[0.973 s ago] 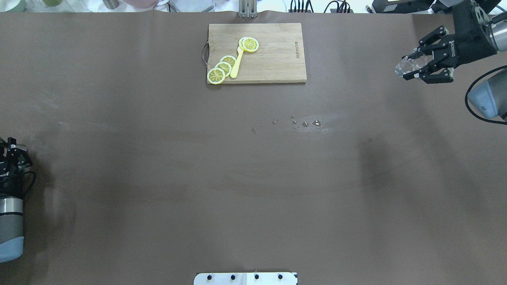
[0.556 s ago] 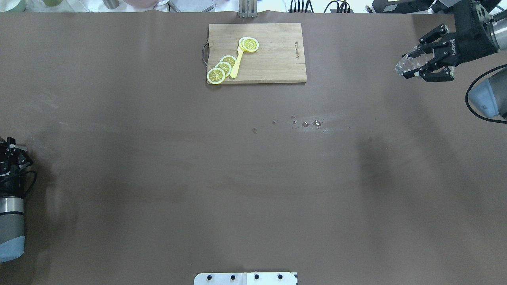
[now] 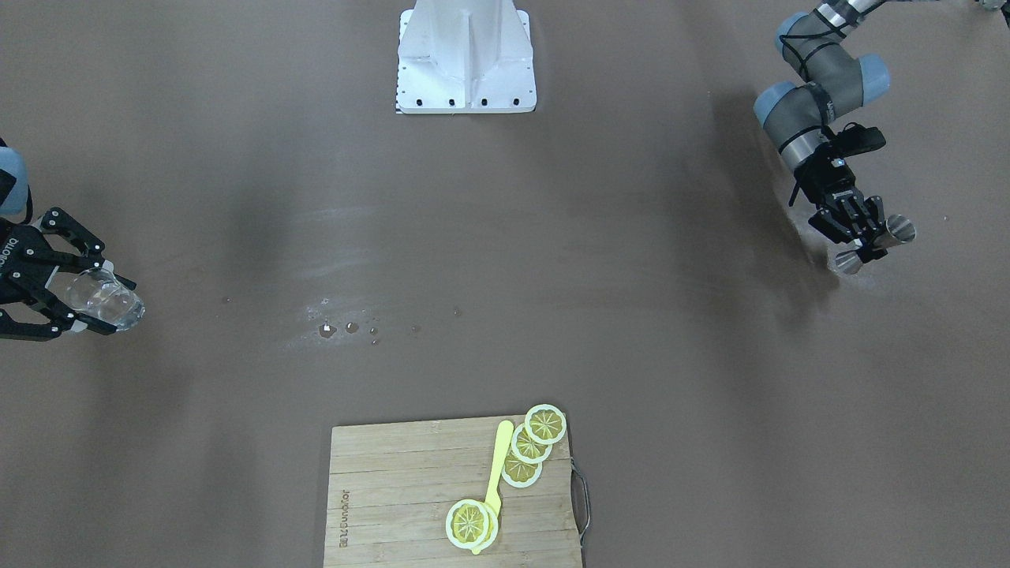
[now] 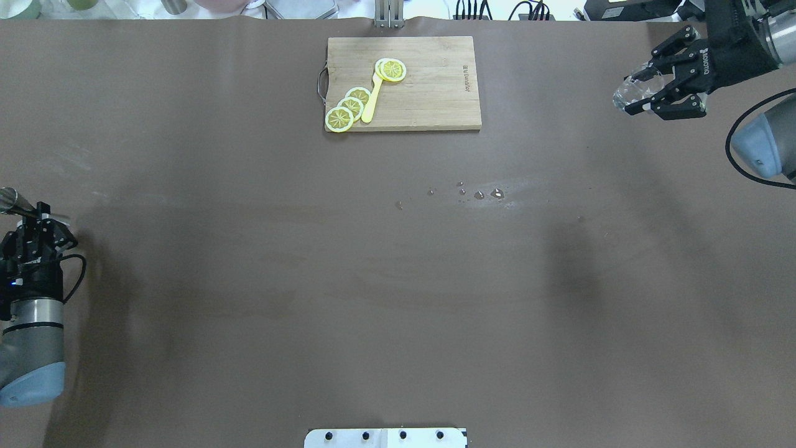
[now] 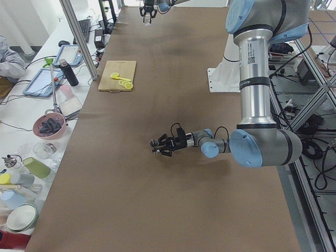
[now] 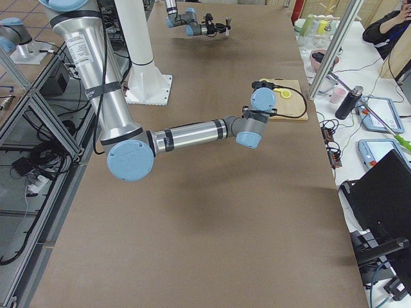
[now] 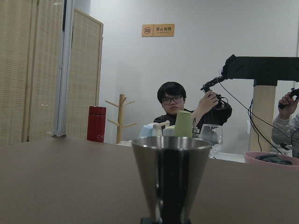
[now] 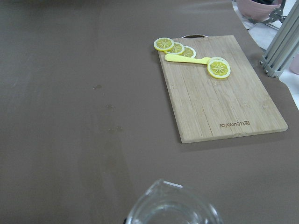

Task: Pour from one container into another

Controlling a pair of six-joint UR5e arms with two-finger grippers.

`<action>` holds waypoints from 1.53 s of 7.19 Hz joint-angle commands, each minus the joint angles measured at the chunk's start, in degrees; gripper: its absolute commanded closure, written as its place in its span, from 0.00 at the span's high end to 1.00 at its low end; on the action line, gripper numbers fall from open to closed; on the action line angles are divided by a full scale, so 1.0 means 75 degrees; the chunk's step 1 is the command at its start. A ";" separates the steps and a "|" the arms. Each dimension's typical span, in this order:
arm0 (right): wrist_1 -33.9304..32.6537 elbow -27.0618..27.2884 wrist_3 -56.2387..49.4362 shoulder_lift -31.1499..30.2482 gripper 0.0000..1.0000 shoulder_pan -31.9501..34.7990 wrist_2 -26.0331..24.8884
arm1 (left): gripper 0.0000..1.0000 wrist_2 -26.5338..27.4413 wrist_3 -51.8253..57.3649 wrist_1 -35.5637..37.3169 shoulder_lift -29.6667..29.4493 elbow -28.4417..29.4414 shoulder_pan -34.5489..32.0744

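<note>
Holding the glass cup (image 4: 624, 96) clamped in my right gripper (image 4: 634, 94), upper right, and the jigger (image 4: 10, 198) pinched in my left gripper (image 4: 38, 215), left edge, apparently lifted for pouring.

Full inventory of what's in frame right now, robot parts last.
table: one, brown cover, fills the view
cutting board: one, light wood, far middle of the table
lemon slices: at least four, yellow, on the board
utensil: one, yellow, on the board among the slices
droplets: several, clear, on the table near its centre
side bench: one, white, beyond the table's far edge, with bottles, bowls and trays on it
base plate: one, white, robot's edge of the table
glass cup: one, clear, held in the air by the right gripper
jigger: one, silver, held by the left gripper
right gripper: black, far right, fingers around the cup
left gripper: black, left edge, fingers at the jigger's waist
</note>
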 commanded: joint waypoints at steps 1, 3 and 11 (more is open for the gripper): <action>-0.0241 0.0363 0.0023 -0.0022 0.00 0.0123 0.0056 | 0.00 -0.0012 0.1606 0.0005 -0.1330 -0.0196 -0.0008; -0.0965 0.0924 0.0023 -0.0058 0.00 0.0171 0.0068 | 0.00 -0.0047 0.4518 -0.0018 -0.2246 -0.0301 -0.0008; -0.3050 0.2189 -0.0129 0.0259 0.00 -0.0354 -0.0561 | 0.00 -0.2001 1.0148 -0.0333 -0.6687 0.0481 -0.0184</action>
